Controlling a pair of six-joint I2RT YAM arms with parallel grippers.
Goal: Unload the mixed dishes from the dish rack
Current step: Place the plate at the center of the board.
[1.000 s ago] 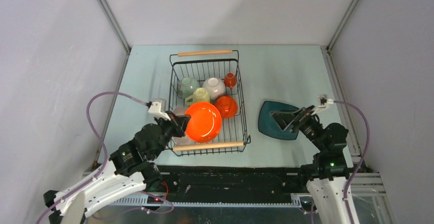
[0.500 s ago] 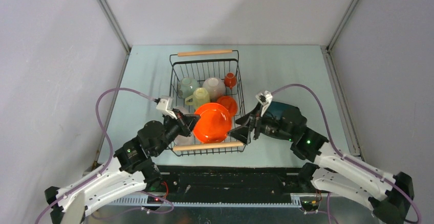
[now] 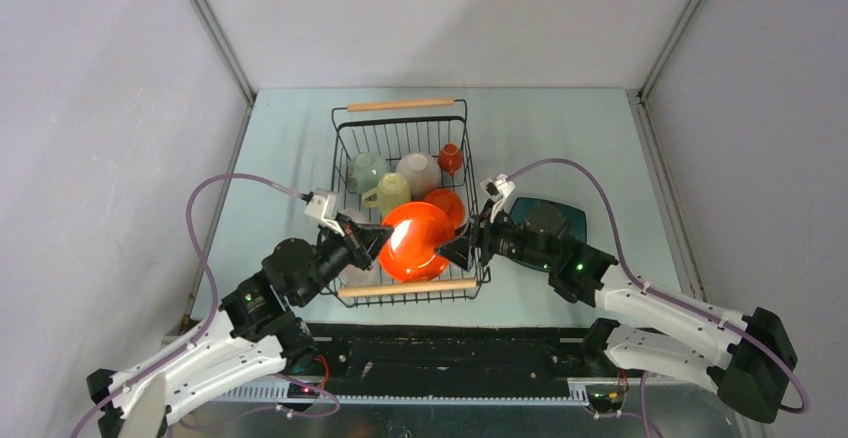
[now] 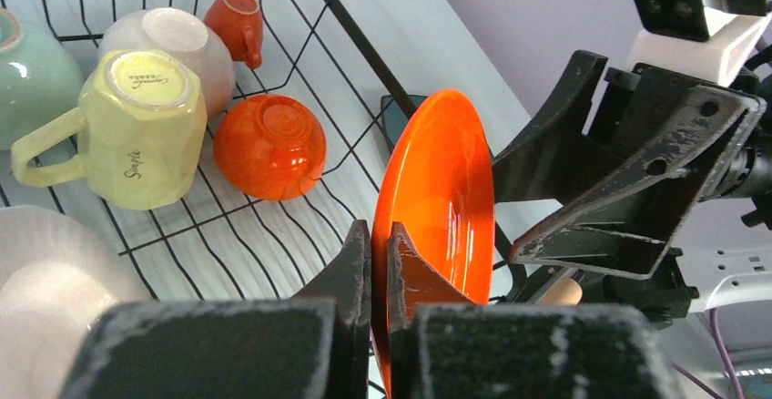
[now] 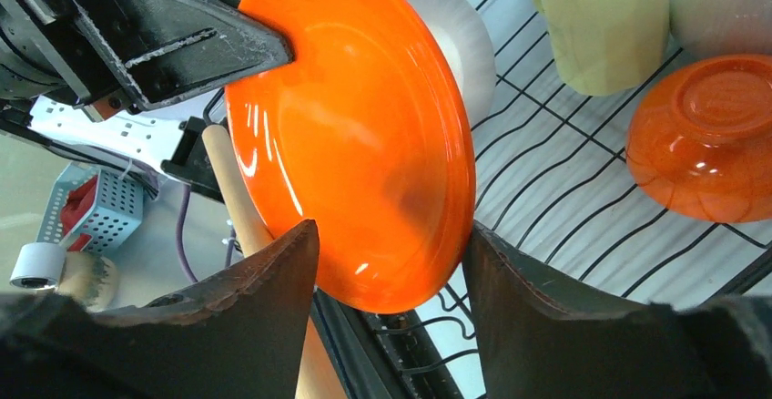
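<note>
The black wire dish rack (image 3: 341,158) stands mid-table. My left gripper (image 3: 375,236) (image 4: 378,230) is shut on the left rim of the orange plate (image 3: 412,243) (image 4: 437,199), holding it on edge above the rack's near end. From the right, my right gripper (image 3: 455,248) (image 5: 391,230) stands open, one finger on each side of the orange plate's (image 5: 355,144) other rim. Still in the rack are a pale yellow mug (image 3: 392,190), an orange bowl (image 3: 450,201), an orange cup (image 3: 450,158), a white bowl (image 3: 418,170), a pale green bowl (image 3: 366,170) and a white dish (image 4: 45,299).
A dark teal square plate (image 3: 572,220) lies on the table right of the rack, partly under my right arm. The rack's near wooden handle (image 3: 410,286) runs just below the held plate. Grey walls close in the table on three sides.
My right arm has swung left from the teal plate to the rack, and its jaws have narrowed around the orange plate. My left gripper has raised the plate and tilted it rightwards.
</note>
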